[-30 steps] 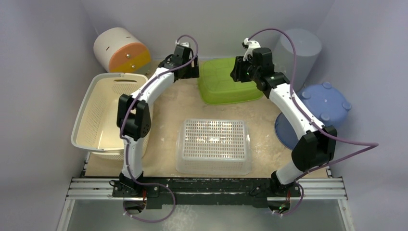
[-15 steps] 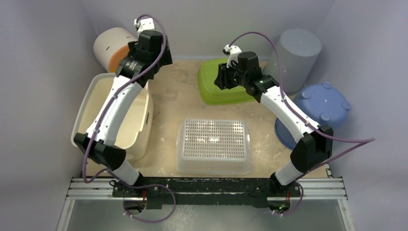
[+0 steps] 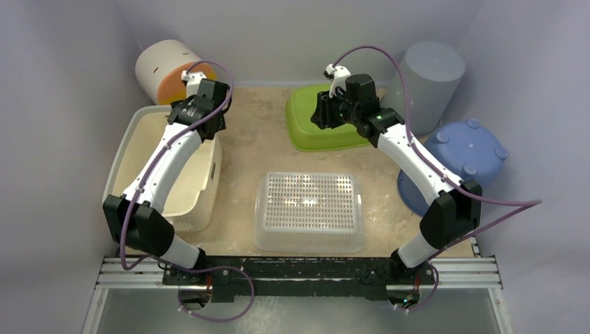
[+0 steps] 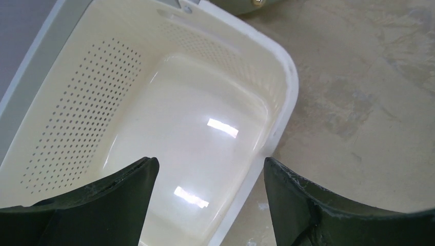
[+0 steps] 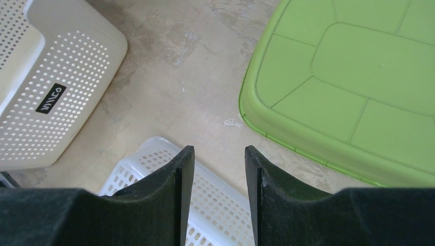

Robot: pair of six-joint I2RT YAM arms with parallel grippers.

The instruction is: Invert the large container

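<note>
The cream basket (image 3: 200,189) sits at the left edge of the sandy surface (image 3: 257,149), mouth up and seemingly tipped toward the left wall, so its perforated right side shows from above. Its glossy floor and dotted walls are in plain view from the left wrist.

The green container (image 3: 323,132) lies bottom up at the far middle, its ribbed base on top. A clear mesh basket (image 3: 309,212) lies upside down near the arms. At the right a blue tub (image 3: 463,160) leans, also inverted, beside a grey cylinder (image 3: 431,69). A cream and orange drum (image 3: 174,69) lies on its side in the far left corner.

The left pincer (image 4: 209,161) hangs over the cream basket's far right corner, spread wide and gripping nothing. The basket's right rim runs down between its fingers, apart from both. I cannot tell how high above the rim it hangs.

The right pincer (image 5: 218,149) is over the green container's left part, its fingers slightly parted with nothing between them, well apart from the cream basket.
</note>
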